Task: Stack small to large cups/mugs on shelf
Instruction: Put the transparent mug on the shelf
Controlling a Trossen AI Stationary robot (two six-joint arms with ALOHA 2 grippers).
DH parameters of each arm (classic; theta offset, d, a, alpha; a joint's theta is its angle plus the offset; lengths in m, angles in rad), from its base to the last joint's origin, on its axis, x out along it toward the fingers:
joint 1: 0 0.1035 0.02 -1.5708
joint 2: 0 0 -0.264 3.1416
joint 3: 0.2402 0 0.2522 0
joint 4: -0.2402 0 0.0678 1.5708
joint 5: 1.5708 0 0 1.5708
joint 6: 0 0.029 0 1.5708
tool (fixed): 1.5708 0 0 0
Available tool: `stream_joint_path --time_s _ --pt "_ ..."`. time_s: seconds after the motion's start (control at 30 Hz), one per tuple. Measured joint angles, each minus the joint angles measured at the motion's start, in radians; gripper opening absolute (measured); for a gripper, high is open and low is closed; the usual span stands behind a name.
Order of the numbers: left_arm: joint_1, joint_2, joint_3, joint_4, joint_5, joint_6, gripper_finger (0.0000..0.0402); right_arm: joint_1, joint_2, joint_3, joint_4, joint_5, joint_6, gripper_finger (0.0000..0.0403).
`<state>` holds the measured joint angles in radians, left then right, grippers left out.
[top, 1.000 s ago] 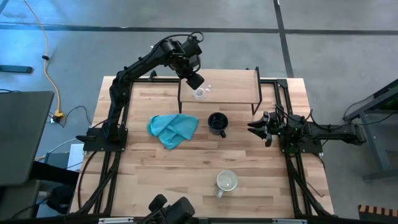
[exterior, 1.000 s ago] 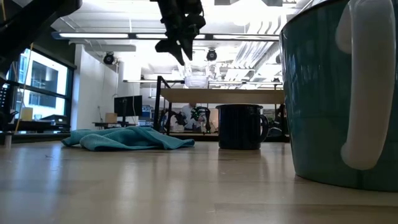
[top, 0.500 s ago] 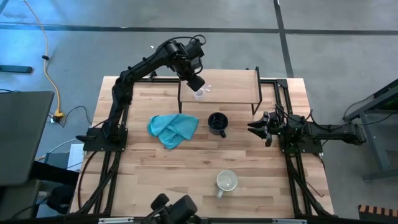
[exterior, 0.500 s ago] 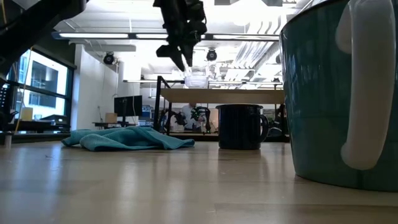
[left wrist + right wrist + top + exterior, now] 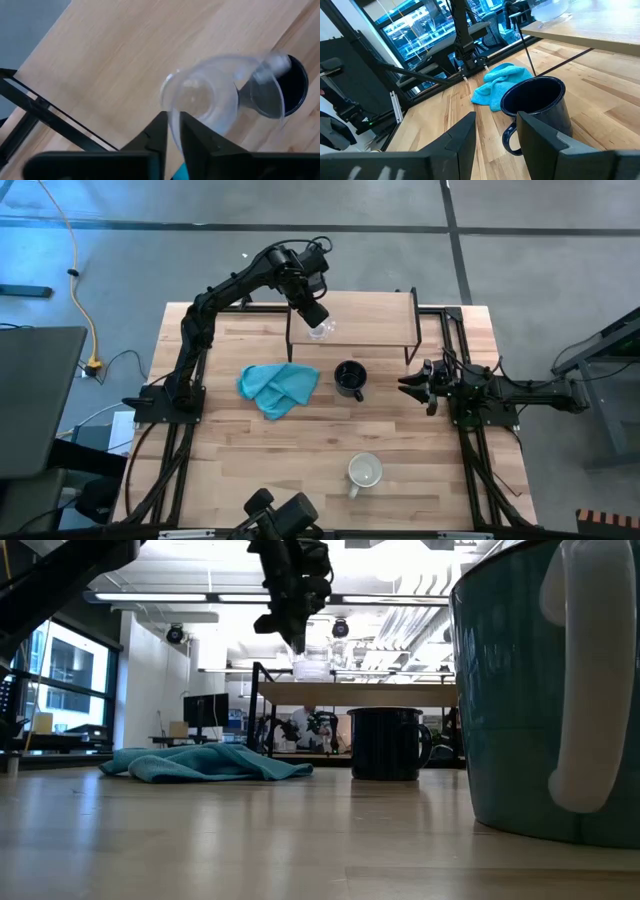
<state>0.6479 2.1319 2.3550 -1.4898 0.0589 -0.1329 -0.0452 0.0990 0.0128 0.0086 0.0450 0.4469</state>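
The pale grey-white mug [image 5: 364, 473] is standing upright near the bottom centre of the high view, on the wooden table [image 5: 240, 450], and in the low view it is filling the right edge. Above it, mid-frame, the black mug [image 5: 349, 379] is sitting just right of a crumpled teal cloth [image 5: 277, 388]. At the right of the frame the right gripper [image 5: 410, 385] is lying low over the table, pointing toward the black mug with its fingers standing apart and holding nothing.

In the upper middle of the frame, the shelf [image 5: 370, 320] is carrying the clear glass cup [image 5: 320, 330] near its left end. The left gripper [image 5: 318, 318] is reaching down over that cup, and in the left wrist view its fingers [image 5: 159, 131] are pinching together on the cup's rim.
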Motion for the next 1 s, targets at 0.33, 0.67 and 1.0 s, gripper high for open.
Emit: stream_joint_path --time_s 0.33,0.67,1.0 --pt "0.000 0.000 0.000 0.017 -0.026 0.077 0.0013 0.000 0.000 0.000 0.000 0.000 0.007 0.0134" --pt "0.000 0.000 0.000 0.045 -0.067 0.255 0.0002 0.000 0.000 0.000 0.000 0.000 0.009 0.0134" --pt "0.001 0.000 0.000 0.085 -0.079 0.422 0.0001 0.000 0.000 0.000 0.000 0.000 0.033 0.0134"
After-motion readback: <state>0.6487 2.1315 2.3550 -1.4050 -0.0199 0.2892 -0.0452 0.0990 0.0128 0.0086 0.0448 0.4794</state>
